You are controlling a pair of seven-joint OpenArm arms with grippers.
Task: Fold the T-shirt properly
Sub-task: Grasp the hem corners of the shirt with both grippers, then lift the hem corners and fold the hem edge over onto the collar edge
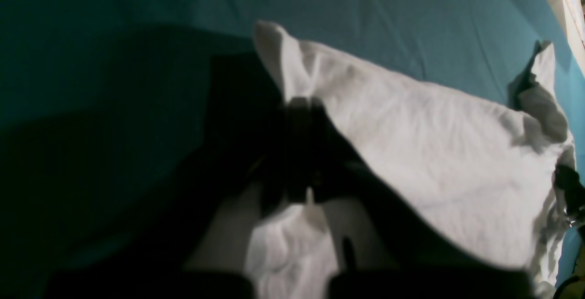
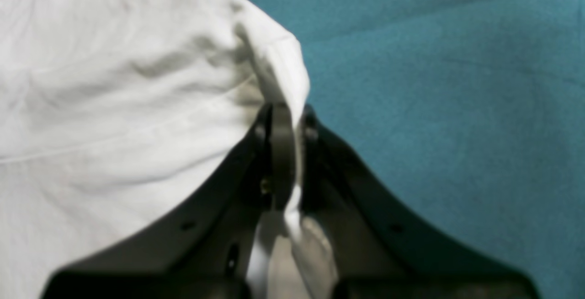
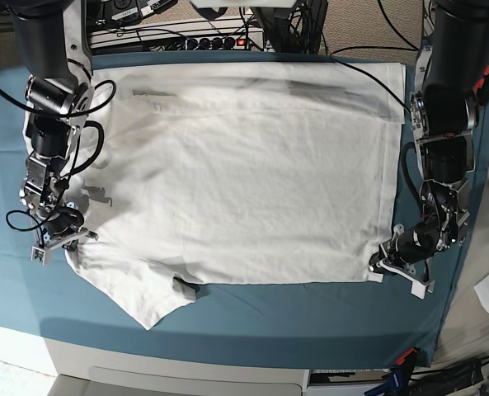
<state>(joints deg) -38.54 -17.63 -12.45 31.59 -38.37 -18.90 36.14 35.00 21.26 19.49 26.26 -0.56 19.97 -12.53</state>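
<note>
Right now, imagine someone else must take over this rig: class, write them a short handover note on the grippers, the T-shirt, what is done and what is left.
Left gripper: shut on the T-shirt at its near corner on the base view's right.
Right gripper: shut on the T-shirt's edge, on the base view's left, near the sleeve.
T-shirt: spread mostly flat on the teal cloth, lightly wrinkled; one sleeve points toward the table's near edge.
Done: both sides are gripped.
Left: the far side is already folded in, so the near side and the later folds remain.
</note>
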